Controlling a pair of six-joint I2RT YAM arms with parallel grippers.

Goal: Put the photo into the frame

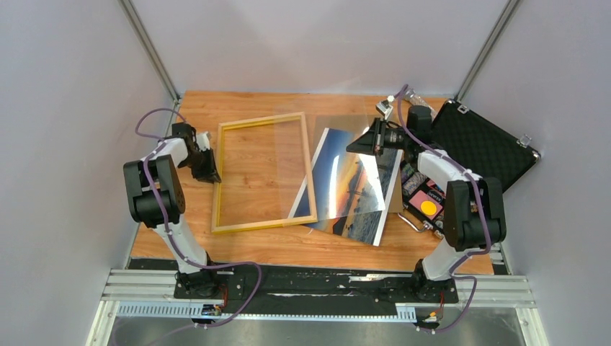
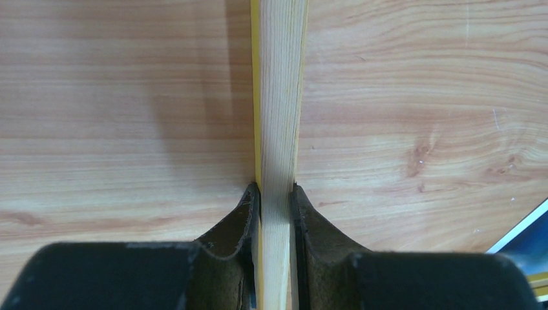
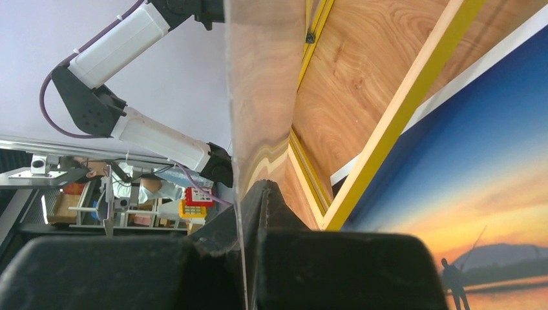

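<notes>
Left gripper clamped the frame by its left rail; right gripper, pinching a clear pane, stood nearer the photo, right of frame.

frame: wood, yel paint | photo: glossy | sheet: clear, shiny | tbl: wood-grain

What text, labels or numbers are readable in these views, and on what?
Nothing is legible in any view.
Dark pack with an orange dot: pale label strip, too small to read.
Red and yellow item in the right wrist view's background: blurred, unreadable.
The photo, the frame, the black case: no lettering visible.
</notes>
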